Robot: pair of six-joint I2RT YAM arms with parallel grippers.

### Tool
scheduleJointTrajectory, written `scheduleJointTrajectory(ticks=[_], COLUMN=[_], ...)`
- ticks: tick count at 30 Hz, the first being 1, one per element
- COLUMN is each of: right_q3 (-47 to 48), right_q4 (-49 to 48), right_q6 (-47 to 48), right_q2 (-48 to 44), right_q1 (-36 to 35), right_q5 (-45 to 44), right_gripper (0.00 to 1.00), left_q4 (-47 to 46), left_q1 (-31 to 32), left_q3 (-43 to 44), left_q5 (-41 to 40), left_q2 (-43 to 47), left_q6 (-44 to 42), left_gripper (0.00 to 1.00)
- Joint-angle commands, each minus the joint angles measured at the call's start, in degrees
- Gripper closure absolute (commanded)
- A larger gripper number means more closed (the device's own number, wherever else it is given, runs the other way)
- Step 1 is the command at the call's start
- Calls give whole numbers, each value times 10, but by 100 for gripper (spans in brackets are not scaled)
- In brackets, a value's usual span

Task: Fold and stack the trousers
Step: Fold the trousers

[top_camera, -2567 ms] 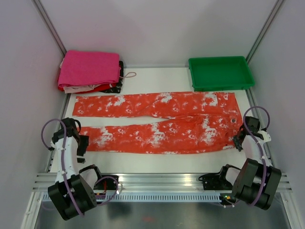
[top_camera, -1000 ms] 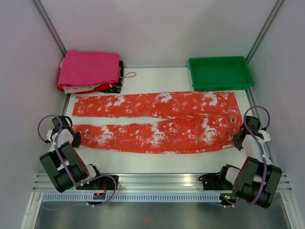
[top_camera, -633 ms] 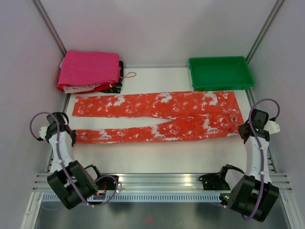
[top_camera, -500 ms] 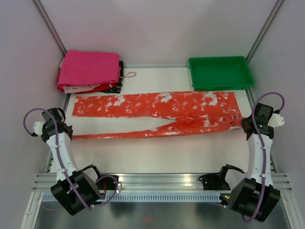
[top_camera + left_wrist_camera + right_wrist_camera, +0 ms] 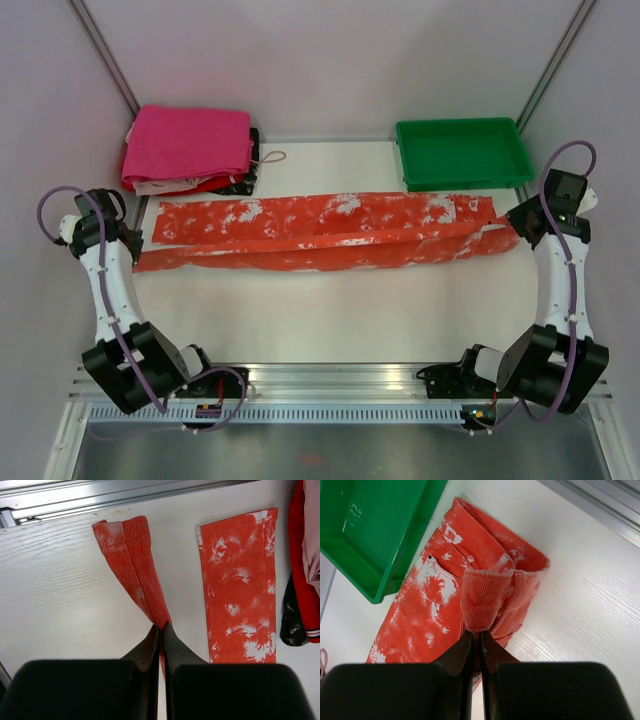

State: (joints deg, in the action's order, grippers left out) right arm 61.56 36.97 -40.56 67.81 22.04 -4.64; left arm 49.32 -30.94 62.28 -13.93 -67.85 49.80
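The orange-red, white-blotched trousers (image 5: 320, 228) lie lengthwise across the white table, waist to the right. The near leg is lifted and stretched taut between the arms, partly over the far leg. My left gripper (image 5: 128, 250) is shut on the near leg's cuff end (image 5: 131, 560), which hangs from the jaws (image 5: 161, 626). The far leg (image 5: 240, 580) lies flat beside it. My right gripper (image 5: 522, 218) is shut on the waistband edge (image 5: 482, 600), pinched at the tips (image 5: 476, 634) above the bunched waist.
A folded magenta-pink cloth (image 5: 188, 145) tops a pile at the back left, with a black item (image 5: 292, 625) beside it. A green tray (image 5: 462, 150) stands at the back right, close to the waist. Walls rise on both sides. An aluminium rail (image 5: 330, 380) runs along the near edge.
Both grippers have risen and moved toward the far side, carrying the near leg and the waist edge off the table and over the far leg. The near leg now hangs as a narrow taut band.
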Motion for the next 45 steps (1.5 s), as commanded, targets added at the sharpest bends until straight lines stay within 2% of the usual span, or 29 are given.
scheduleJointTrajectory(ticks=[1, 5, 10, 15, 22, 27, 33, 40, 45], right_q3=[78, 91, 86, 123, 195, 219, 221, 214, 200], right_q4=[-96, -124, -197, -232, -219, -196, -197, -206, -204], right_q6=[50, 57, 65, 75, 92, 91, 100, 105, 97], right_q2=[68, 136, 161, 224, 307, 362, 377, 345, 347], right_q1=[20, 20, 18, 14, -7, -9, -9, -9, -9], right_q5=[-73, -53, -33, 19, 5, -7, -5, -21, -32], right_gripper=[100, 100, 100, 100, 100, 100, 100, 100, 100], left_q4=[-112, -121, -128, -136, -94, -49, -46, -75, -13], left_q1=[11, 78, 91, 112, 142, 142, 142, 142, 143], left_q3=[68, 112, 147, 194, 291, 314, 314, 313, 306], left_q5=[-126, -209, -239, -254, -291, -303, -303, -302, -324], left_q2=[-58, -116, -177, -225, -316, -368, -358, -298, -269], left_q6=[-20, -24, -22, -30, -26, -1, -4, -64, -59], left_gripper=[98, 98, 98, 98, 98, 98, 98, 98, 98])
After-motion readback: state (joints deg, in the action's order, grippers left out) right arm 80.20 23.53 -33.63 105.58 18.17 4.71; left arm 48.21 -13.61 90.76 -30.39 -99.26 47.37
